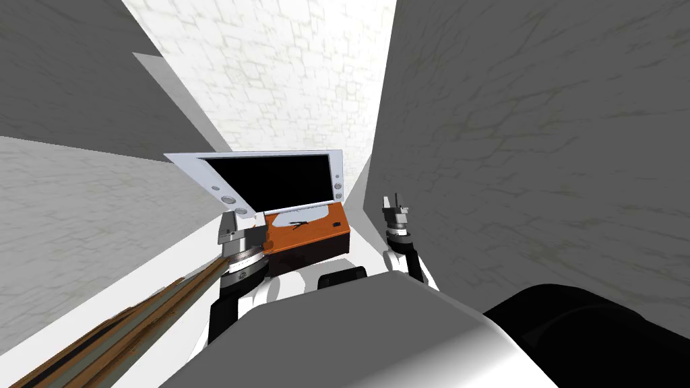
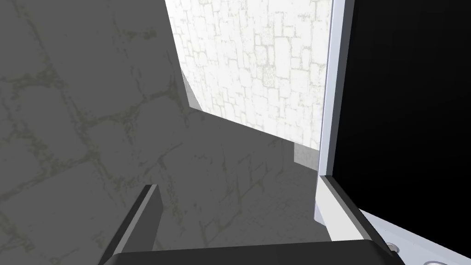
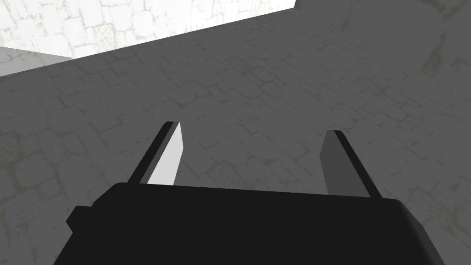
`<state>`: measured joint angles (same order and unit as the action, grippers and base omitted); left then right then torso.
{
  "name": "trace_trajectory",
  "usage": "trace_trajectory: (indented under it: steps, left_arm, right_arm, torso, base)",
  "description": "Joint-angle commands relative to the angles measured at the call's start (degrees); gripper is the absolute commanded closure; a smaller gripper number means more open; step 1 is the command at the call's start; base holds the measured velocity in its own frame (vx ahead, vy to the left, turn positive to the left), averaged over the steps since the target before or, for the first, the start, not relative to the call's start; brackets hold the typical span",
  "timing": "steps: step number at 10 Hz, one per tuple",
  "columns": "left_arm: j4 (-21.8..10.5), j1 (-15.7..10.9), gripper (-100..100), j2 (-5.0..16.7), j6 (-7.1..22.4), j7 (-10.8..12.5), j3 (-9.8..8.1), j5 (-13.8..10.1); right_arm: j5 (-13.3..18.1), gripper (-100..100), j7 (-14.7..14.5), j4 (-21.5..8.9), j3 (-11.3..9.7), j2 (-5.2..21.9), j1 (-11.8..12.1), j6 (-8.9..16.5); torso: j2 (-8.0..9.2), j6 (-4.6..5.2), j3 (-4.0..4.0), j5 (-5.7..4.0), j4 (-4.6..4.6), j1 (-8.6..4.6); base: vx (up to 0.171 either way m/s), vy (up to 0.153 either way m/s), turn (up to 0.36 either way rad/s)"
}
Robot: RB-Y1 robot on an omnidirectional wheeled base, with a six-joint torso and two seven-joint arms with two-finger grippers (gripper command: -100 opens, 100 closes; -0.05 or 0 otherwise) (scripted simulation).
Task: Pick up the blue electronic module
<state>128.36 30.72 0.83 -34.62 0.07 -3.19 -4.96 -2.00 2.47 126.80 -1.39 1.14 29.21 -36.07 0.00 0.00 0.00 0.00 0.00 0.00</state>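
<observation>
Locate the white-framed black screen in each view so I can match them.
Head view: white-framed black screen at centre, by the orange box.
Left wrist view: screen just past a finger of the left gripper.
Right wrist view: right gripper faces grey wall.
Shared landmark: white brick-patterned wall.

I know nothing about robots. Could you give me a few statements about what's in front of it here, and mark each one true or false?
1. The right gripper has its fingers apart, with nothing between them. True.
2. The left gripper is shut on something. False: its fingers stand apart, one of them beside the frame of the white-framed black panel.
3. The box by the panel is green. False: the box is orange-brown.
4. The panel's frame carries small round buttons. True.
</observation>
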Motion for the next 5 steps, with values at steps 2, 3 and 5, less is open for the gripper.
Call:
trace_trajectory:
  steps: [2, 3, 5]
  left_arm:
    - [0.0, -0.01, 0, 0.0, 0.0, 0.0, 0.0, 0.0]
    - [0.0, -0.01, 0, 0.0, 0.0, 0.0, 0.0, 0.0]
    - [0.0, -0.02, 0, 0.0, 0.0, 0.0, 0.01, 0.0]
  right_arm:
    - [1.27, -100, -1.59, -1.14, -0.91, 3.57, 0.39, 0.91]
    - [1.89, -100, -2.34, -1.74, -1.31, 4.8, 0.59, 1.35]
    - [3.44, -100, -4.16, -3.33, -2.29, 7.37, 1.13, 2.42]
  torso:
    - [0.13, -0.02, 0.07, 0.0, 0.02, 0.0]
    - [0.25, -0.01, 0.14, 0.0, 0.05, -0.01]
    - [0.36, -0.02, 0.2, 0.0, 0.08, 0.0]
  base:
    - [-0.062, 0.003, 0.123]
    - [-0.086, -0.003, 0.128]
    - [-0.101, 0.013, 0.169]
